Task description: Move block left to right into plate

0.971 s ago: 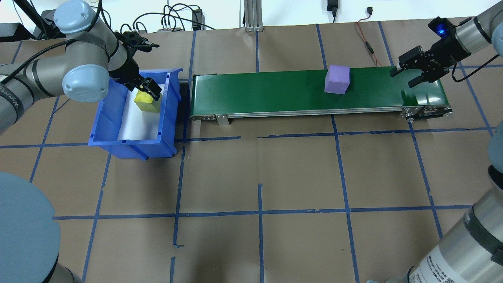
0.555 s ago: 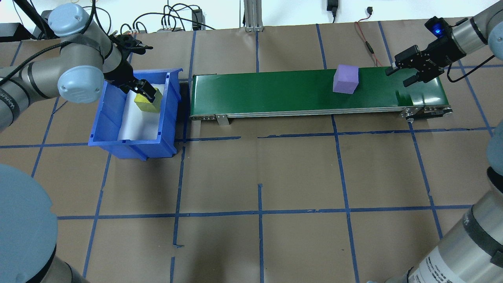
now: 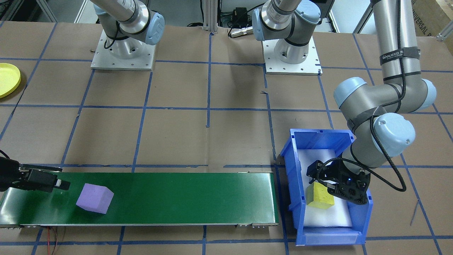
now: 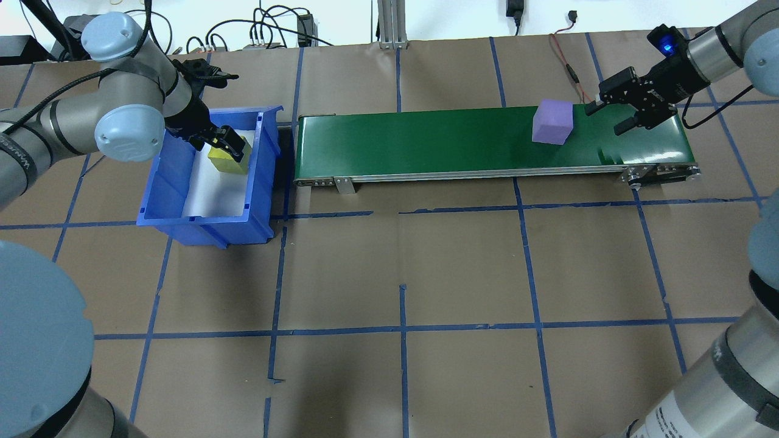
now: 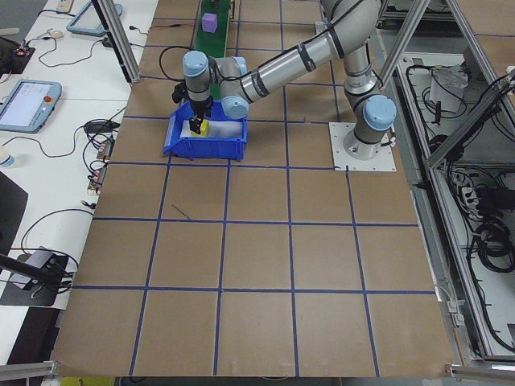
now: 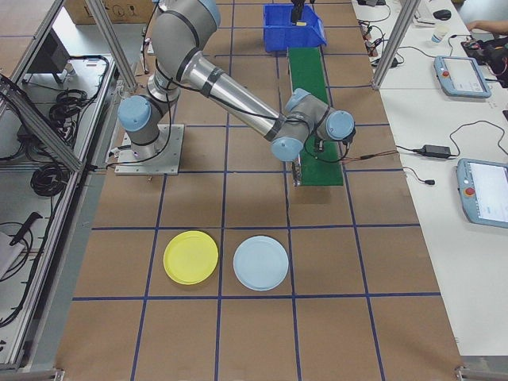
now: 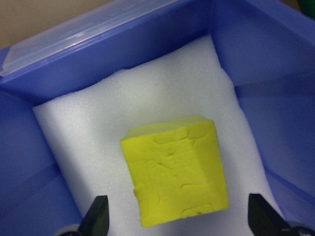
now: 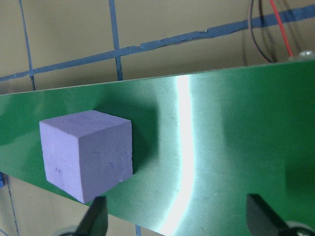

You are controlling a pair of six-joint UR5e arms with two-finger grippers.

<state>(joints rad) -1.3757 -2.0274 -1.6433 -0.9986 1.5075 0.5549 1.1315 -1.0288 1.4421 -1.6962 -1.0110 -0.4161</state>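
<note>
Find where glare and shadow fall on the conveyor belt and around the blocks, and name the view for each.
Right wrist view: a bright curved streak of glare crosses the belt, and the purple block casts a dark shadow to its right. Overhead view: a paler sheen lies on the belt's right end. Left wrist view: the yellow block is evenly lit on white foam, with only faint shadow.

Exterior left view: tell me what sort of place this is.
Most likely a robotics lab or test cell. An aluminium frame surrounds a paper-covered table gridded with blue tape, teach pendants lie on the side bench, and cabling runs alongside.
</note>
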